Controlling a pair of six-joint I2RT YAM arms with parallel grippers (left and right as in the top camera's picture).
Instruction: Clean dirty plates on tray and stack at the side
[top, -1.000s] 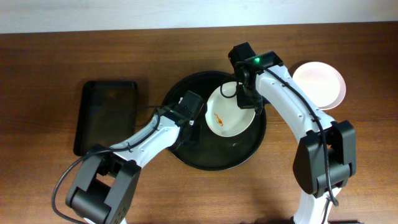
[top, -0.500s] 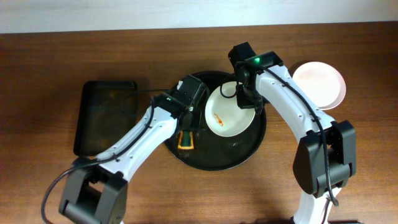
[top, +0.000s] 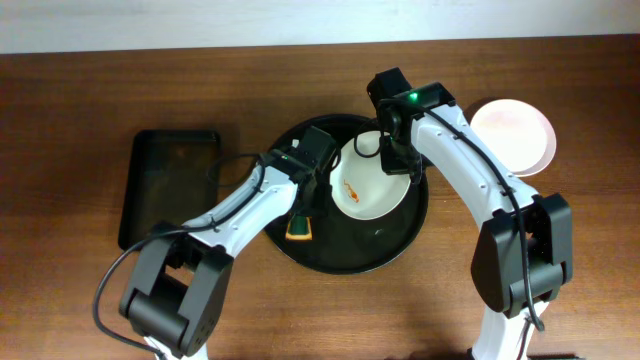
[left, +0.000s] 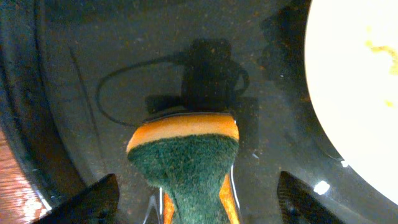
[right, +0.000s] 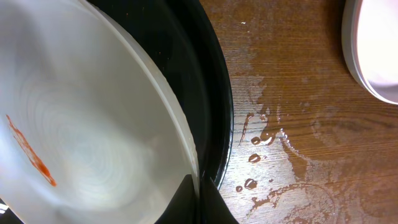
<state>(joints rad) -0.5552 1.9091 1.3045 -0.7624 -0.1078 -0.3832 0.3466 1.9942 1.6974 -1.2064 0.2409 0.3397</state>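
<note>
A white plate (top: 370, 185) with an orange smear (right: 28, 149) sits tilted in the round black tray (top: 330, 255). My right gripper (right: 198, 199) is shut on its right rim, also seen from overhead (top: 398, 160). A pale pink plate (top: 512, 135) lies on the table to the right of the tray. A green and orange sponge (left: 183, 162) rests on the tray floor left of the plate. My left gripper (left: 199, 202) stands open above it, its fingers (left: 99, 199) well clear on both sides.
A rectangular black tray (top: 170, 185) lies at the left of the table. Water drops and wet streaks (right: 261, 140) mark the wood between the round tray and the pink plate (right: 373, 50).
My left gripper has opened above the sponge, which lies on the tray. The left arm has moved up and forward. The right arm and plate have held still.
</note>
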